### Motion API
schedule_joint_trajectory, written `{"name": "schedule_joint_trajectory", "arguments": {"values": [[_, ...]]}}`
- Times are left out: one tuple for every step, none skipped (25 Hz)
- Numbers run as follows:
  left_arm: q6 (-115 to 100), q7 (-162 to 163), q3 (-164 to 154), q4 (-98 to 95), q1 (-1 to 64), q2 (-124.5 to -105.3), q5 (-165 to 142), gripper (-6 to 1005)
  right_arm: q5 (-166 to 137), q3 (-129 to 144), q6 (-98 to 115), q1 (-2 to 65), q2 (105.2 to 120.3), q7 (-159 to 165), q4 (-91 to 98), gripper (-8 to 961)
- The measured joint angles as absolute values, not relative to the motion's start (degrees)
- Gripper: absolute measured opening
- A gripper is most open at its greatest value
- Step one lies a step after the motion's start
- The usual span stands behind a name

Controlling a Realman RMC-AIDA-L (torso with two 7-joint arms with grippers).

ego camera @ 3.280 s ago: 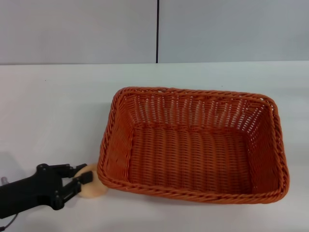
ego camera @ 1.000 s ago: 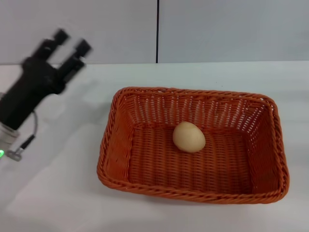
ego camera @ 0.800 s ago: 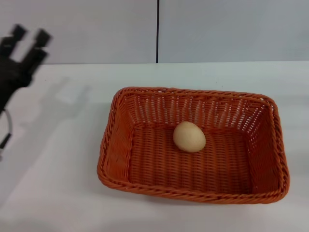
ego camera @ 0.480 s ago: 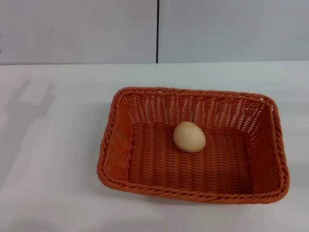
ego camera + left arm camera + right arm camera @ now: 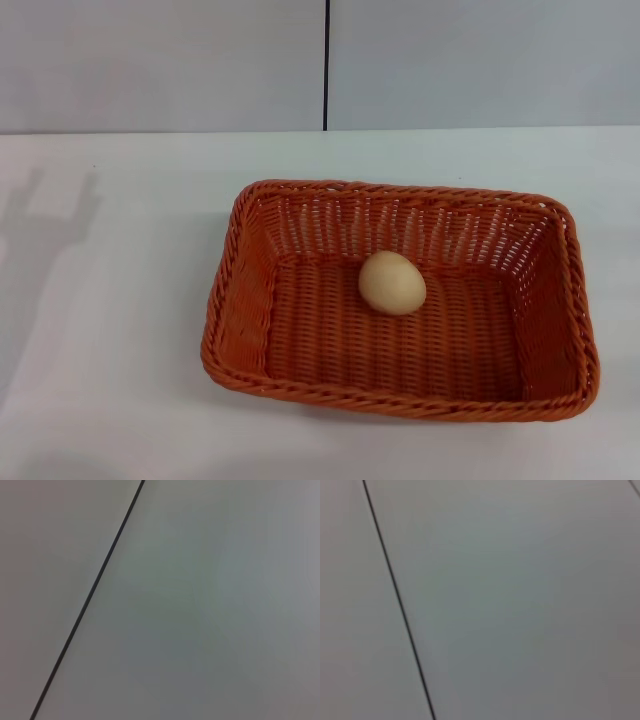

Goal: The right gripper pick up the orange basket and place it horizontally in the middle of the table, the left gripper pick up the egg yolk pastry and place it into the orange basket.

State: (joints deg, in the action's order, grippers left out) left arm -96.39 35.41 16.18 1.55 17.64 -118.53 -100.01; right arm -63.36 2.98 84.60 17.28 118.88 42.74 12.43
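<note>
On the white surface (image 5: 120,400) in front of me, in the head view, the orange basket (image 5: 300,385) sits flat, its long axis running across my view from left to right, mouth up. It is woven in a wicker style: a thick braided rim, sloping sides of upright strands with gaps between them, and a tighter ribbed weave across the floor. The shape is rectangular with rounded corners, wider at the rim than at the bottom. Inside it lies the egg yolk pastry (image 5: 392,283), a smooth, pale tan, egg-shaped lump, resting on the basket floor toward the far wall and roughly midway along the length; its narrower end points up and away from me, and I can make out no crease on the side that faces the camera. The surface itself is plain, matte and flat, meeting a grey wall (image 5: 480,60) split by a thin dark vertical seam (image 5: 326,65). The left hand is open; the right hand does not show in any of my views, so I cannot say whether it is open or closed, and I cannot place the basket relative to them. A faint two-pronged shadow (image 5: 45,230) falls on the surface far to the left of the basket, cut off by the frame edge. Both wrist views give me only a grey panel crossed by a slanted dark line, out of focus.
</note>
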Motion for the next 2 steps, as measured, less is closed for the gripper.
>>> {"name": "schedule_joint_trajectory", "arguments": {"values": [[-95.96,35.44,16.19,1.62,17.97,-118.53,-100.01,770,-63.36,2.62,84.61,17.24,118.87,42.74,12.42,492],[-95.82,35.52,16.20,1.62,18.19,-118.53,-100.02,770,-63.36,2.31,84.62,17.22,118.87,42.73,12.40,492]]}}
